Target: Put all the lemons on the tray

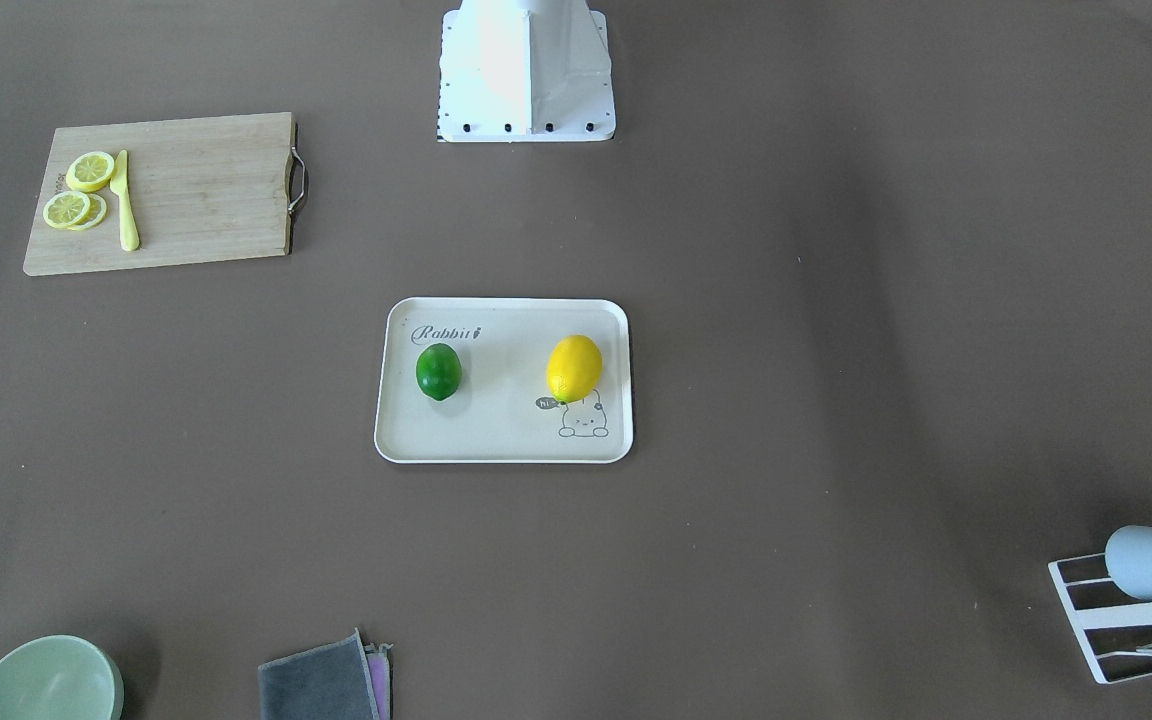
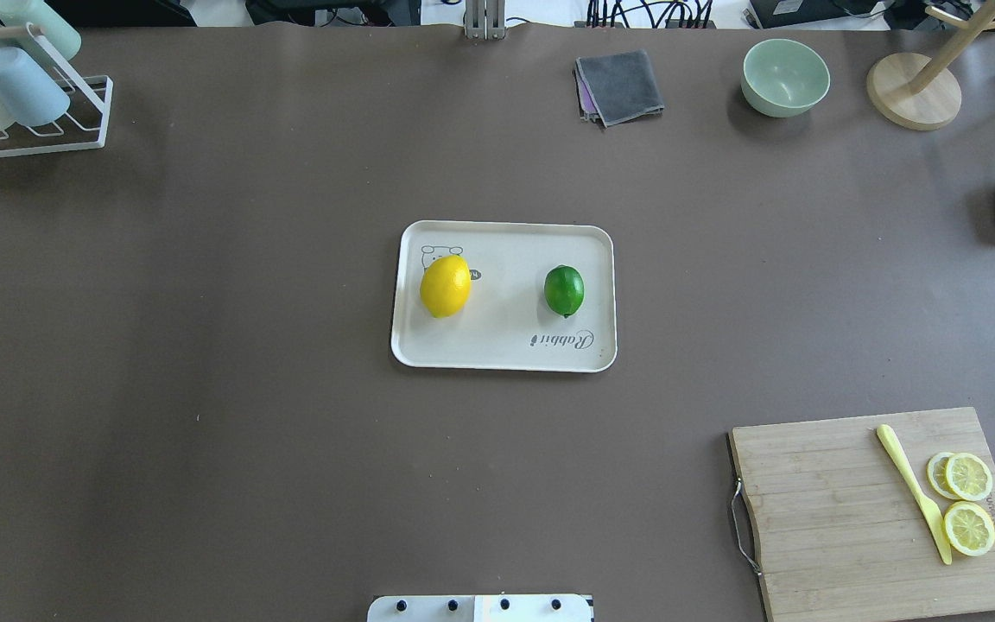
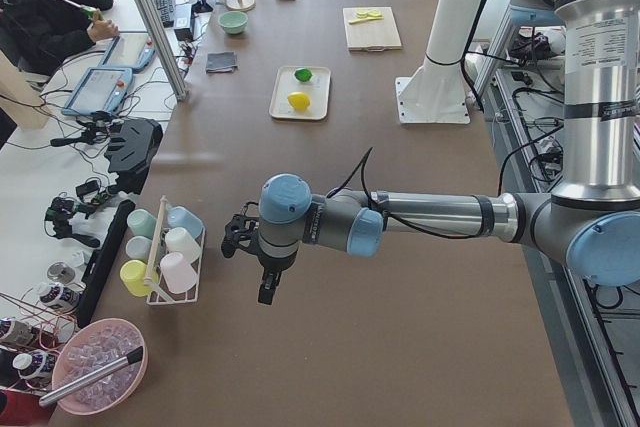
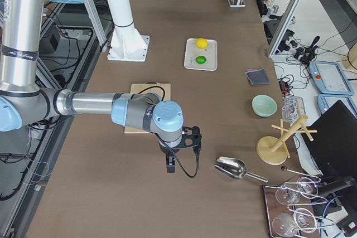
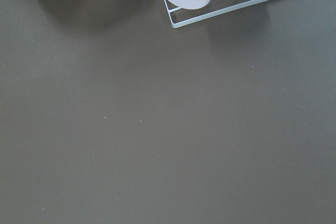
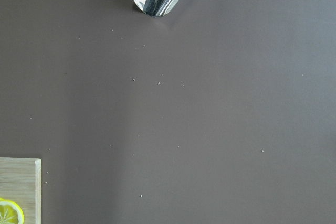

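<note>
Seen from overhead, both lemons lie on the tray point(image 2: 506, 341). The yellow lemon point(image 2: 445, 285) rests on the tray's left part, partly over the bunny drawing. The green lemon point(image 2: 564, 290) rests on the tray's right part, just above the "Rabbit" lettering. The two fruits are apart from each other, and each sits inside the tray's rim. No other whole lemon shows on the tabletop point(image 2: 247, 415) around the tray. The thin lemon slices point(image 2: 968, 501) lie well apart from the tray on a cutting board point(image 2: 852, 518), and I judge they are not part of the job. By that reading the task looks finished, with nothing left to carry.

The left hand point(image 3: 266, 292) hangs over bare tabletop, well apart from the tray, toward the table's end on the robot's left. It touches nothing and appears to carry nothing. It shows only in a side view, so I cannot tell how far open it is. The right hand point(image 4: 170, 166) hangs well apart from the tray at the opposite end, also over bare tabletop and apparently empty. Its opening cannot be told either.
</note>
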Robot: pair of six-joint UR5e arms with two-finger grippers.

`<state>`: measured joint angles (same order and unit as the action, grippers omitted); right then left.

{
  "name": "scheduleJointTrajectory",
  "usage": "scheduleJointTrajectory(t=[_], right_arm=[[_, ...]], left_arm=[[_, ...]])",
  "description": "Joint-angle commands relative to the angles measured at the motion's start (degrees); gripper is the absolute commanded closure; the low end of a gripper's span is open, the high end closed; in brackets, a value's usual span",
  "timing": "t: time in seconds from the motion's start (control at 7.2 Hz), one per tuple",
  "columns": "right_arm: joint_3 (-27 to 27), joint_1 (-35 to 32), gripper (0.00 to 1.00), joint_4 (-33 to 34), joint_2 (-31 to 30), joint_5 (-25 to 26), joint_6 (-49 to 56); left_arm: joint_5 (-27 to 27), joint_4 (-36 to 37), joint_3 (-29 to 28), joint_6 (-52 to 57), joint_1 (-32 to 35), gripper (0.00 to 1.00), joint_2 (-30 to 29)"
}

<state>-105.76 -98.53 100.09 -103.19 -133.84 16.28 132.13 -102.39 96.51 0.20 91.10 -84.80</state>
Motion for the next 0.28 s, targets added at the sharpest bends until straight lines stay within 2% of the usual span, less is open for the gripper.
scheduleJointTrajectory(t=[0.0, 0.14], right_arm=[[0.02, 0.01, 0.00, -0.07, -0.26, 0.07, 0.24], [0.02, 0.01, 0.00, -0.07, -0.43, -0.02, 0.33]], left_arm=[[-0.03, 0.00, 0.00, 0.07, 0.39, 0.02, -0.01], [-0.03, 0.00, 0.09, 0.07, 0.83, 0.02, 0.07]])
